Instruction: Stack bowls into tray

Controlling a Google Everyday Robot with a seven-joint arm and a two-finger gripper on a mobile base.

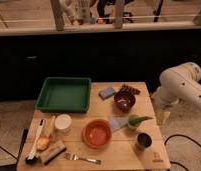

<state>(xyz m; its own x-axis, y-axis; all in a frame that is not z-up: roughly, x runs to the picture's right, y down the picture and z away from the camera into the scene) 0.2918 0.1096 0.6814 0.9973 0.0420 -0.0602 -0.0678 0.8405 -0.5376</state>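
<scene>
The green tray (pixel 64 94) sits empty at the back left of the wooden table (pixel 159 155). The dark-maroon bowl (pixel 124 100) with a pale patch inside stands to the right of the tray. The wider orange bowl (pixel 97 133) stands nearer the front, in the middle of the table. Both bowls are upright on the table and apart from each other. My white arm (pixel 181 85) is at the right, beyond the table's edge. Its gripper (pixel 163 116) hangs well above table height by the table's right edge, away from both bowls.
A white cup (pixel 63 122) stands left of the orange bowl and a dark metallic cup (pixel 143 141) at the front right. A blue sponge (pixel 107 92), a pale cloth (pixel 117 122), a green item (pixel 135 120), a fork (pixel 84 158) and a brush (pixel 34 145) lie around.
</scene>
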